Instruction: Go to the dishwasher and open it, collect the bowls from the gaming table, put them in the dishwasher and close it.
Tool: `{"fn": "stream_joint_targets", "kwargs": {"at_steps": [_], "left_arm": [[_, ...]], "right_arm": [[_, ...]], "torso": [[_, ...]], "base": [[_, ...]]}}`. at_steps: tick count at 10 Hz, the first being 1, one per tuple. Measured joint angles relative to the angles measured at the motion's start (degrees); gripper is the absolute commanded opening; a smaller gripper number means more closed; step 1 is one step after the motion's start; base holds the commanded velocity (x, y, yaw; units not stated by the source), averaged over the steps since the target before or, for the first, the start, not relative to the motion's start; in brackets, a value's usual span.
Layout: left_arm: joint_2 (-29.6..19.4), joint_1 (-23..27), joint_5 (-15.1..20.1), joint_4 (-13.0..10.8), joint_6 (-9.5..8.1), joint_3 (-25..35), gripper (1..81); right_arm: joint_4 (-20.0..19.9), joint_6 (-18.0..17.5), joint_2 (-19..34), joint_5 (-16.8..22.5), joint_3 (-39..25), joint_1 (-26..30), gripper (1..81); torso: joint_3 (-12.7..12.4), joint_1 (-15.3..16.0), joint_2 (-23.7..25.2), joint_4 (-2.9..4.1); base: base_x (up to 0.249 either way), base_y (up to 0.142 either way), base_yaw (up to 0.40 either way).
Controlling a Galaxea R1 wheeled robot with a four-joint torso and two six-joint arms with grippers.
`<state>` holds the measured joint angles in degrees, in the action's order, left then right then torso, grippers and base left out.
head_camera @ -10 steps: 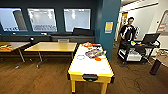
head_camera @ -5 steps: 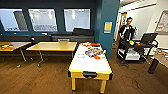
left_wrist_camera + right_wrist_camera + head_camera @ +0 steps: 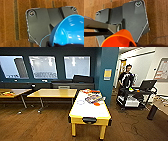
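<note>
A blue bowl (image 3: 70, 32) is seen at the left wrist, an orange bowl (image 3: 118, 39) at the right (finger states cannot be told), above wood floor (image 3: 11, 25).

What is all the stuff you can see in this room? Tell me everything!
Gaming table: one, white top with yellow edge and legs, in the middle of the room, small colourful things on its far end, too blurred to name.
Wood-topped tables: two, yellowish, to the left by the dark wall.
Windows: three, bright, in the dark blue wall.
Cart: one, dark, on the right, with a laptop on top.
Person: one, in dark clothes, standing behind the cart.
Floor: brown wood.
Blue bowl: one, bright blue, close up at the left wrist.
Orange bowl: one, orange, close up at the right wrist.
Robot's base: one, dark grey, seen from above in both wrist views.
</note>
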<state>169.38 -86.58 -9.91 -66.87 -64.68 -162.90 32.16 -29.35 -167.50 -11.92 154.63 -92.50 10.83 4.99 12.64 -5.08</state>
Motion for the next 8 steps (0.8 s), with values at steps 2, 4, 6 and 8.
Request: {"fn": "stream_joint_targets", "kwargs": {"at_steps": [2, 4, 6, 8], "left_arm": [[0.0, 0.6, 0.0, 0.0, -0.01, 0.0, 1.0], [0.0, 0.7, 0.0, 0.0, 0.00, 0.0, 1.0], [0.0, 0.7, 0.0, 0.0, 0.00, 0.0, 1.0], [0.0, 0.6, -0.2, 0.0, 0.00, 0.0, 1.0]], "right_arm": [[0.0, 0.0, -0.1, -0.3, 0.0, 0.6, 1.0], [0.0, 0.0, -0.1, -0.1, 0.0, 0.1, 1.0], [0.1, 0.0, -0.2, -0.1, 0.0, 0.1, 1.0], [0.1, 0.0, -0.2, -0.1, 0.0, 0.1, 1.0]], "torso": [[0.0, 0.0, 0.0, 0.00], [0.0, 0.0, 0.0, 0.00], [0.0, 0.0, 0.0, 0.00], [0.0, 0.0, 0.0, 0.00]], "base": [[0.000, 0.000, 0.000], [0.000, 0.000, 0.000], [0.000, 0.000, 0.000], [0.000, 0.000, 0.000]]}}
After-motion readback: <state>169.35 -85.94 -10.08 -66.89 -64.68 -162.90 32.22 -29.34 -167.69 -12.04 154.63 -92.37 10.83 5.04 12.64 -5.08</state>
